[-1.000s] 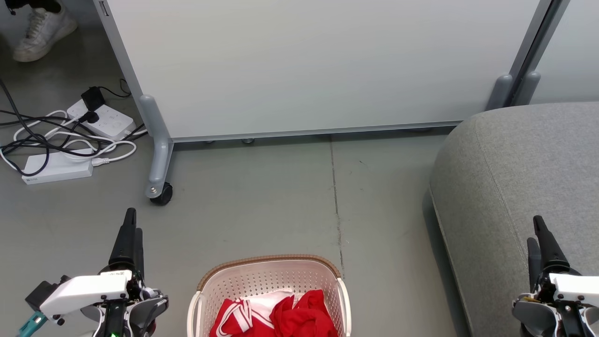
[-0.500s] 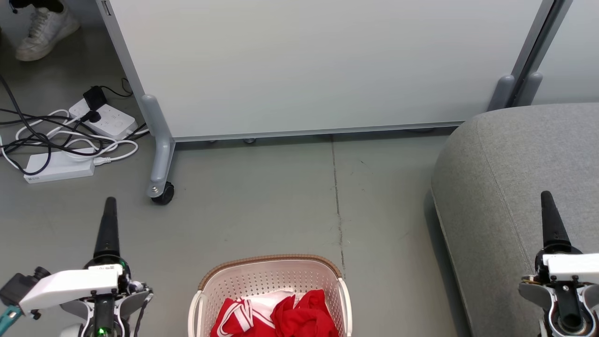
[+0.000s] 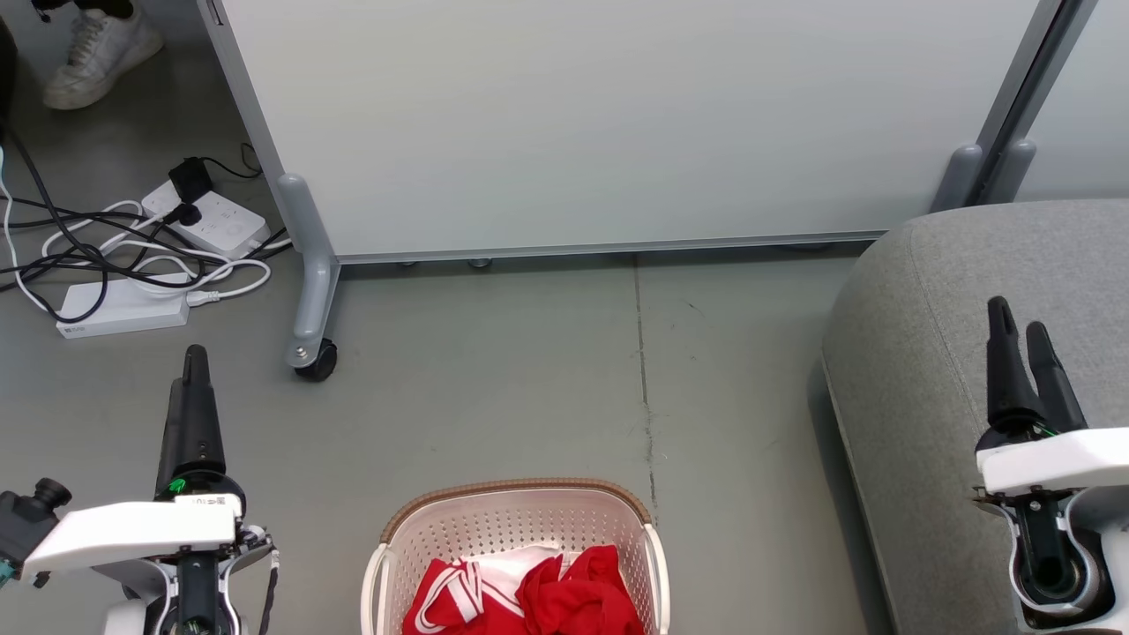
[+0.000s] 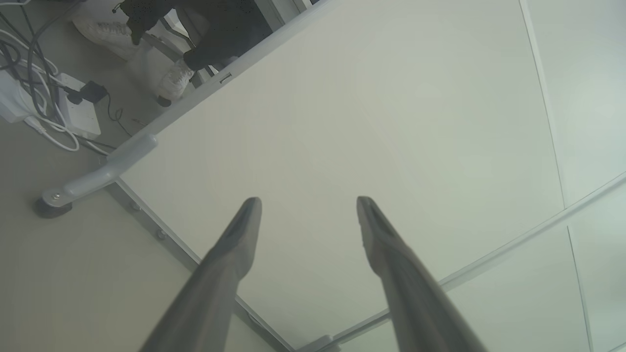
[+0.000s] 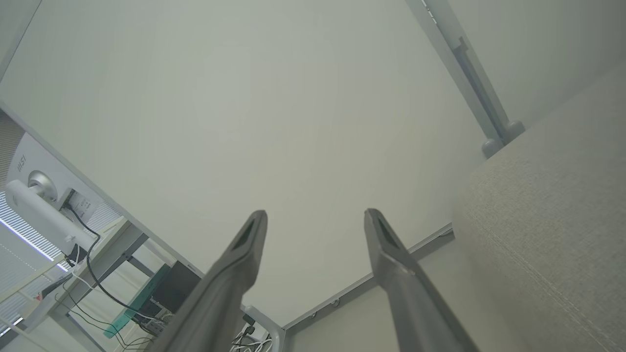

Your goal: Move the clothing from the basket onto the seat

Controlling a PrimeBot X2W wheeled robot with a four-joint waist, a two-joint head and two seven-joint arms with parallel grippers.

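Red clothing [image 3: 547,600] with white stripes lies bunched in the cream basket [image 3: 520,520], which stands on the floor at the bottom centre of the head view. The grey seat [image 3: 935,317] fills the right side and also shows in the right wrist view as the seat [image 5: 552,220]. My left gripper [image 3: 194,357] is raised left of the basket, fingers pointing up the view; in its wrist view the left gripper [image 4: 308,205] stands open and holds nothing. My right gripper [image 3: 1014,317] hangs over the seat, and the right gripper [image 5: 315,217] is open and holds nothing.
A pale partition panel [image 3: 600,123] on a castor leg [image 3: 309,353] stands across the back. Power strips and tangled cables [image 3: 132,265] lie on the floor at the left. A person's white shoe [image 3: 101,53] is at the top left. Bare grey floor lies between basket and panel.
Both arms have risen, their fingers reaching further up the head view. The right wrist has turned so both its fingers show apart. The camera has shifted slightly.
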